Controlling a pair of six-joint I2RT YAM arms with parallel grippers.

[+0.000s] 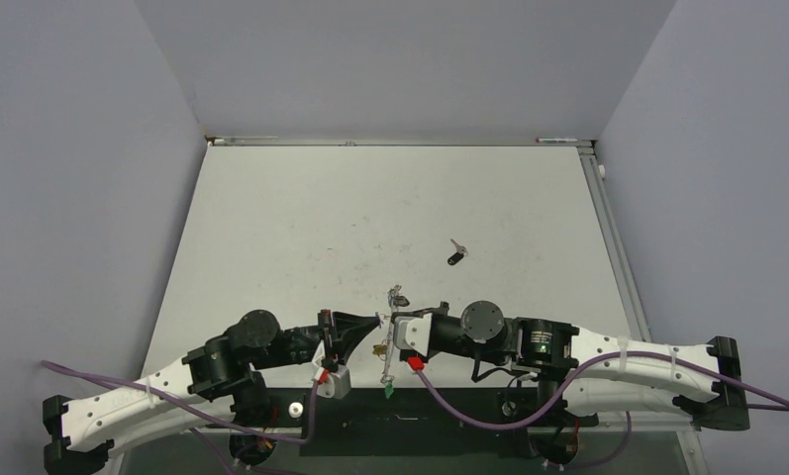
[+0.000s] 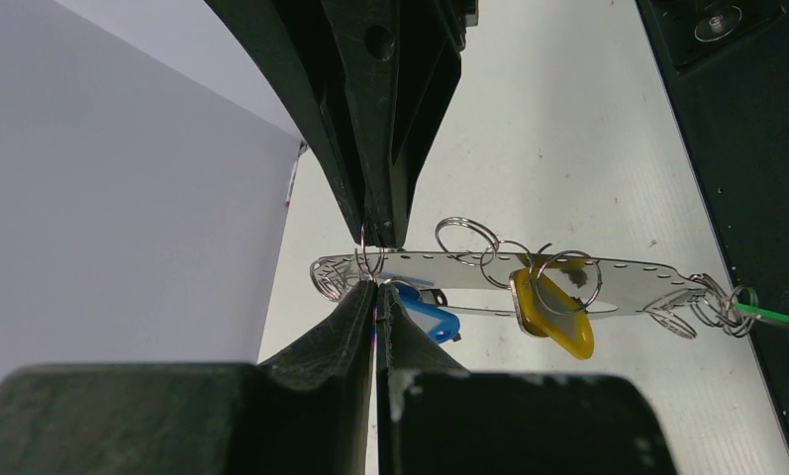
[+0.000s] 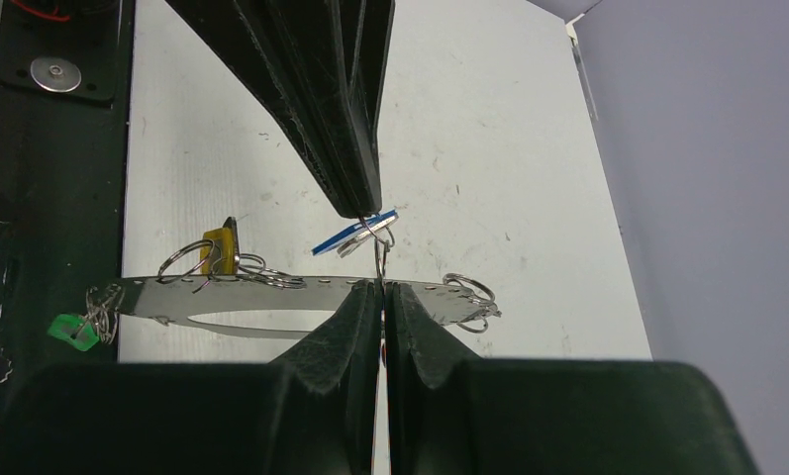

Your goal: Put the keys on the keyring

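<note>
Two clenched grippers meet: the left gripper (image 2: 377,265) has the ring (image 2: 360,259) of the blue-headed silver key between its jaws. The right gripper (image 3: 375,249) pinches the edge of the flat silver perforated metal keyring.

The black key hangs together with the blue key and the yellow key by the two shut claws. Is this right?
Not quite. The black key does not hang there: the top external view shows it lying alone on the table, farther out than both arms. The blue key and the yellow key do hang by the two shut claws, the left claw and the right claw.
</note>
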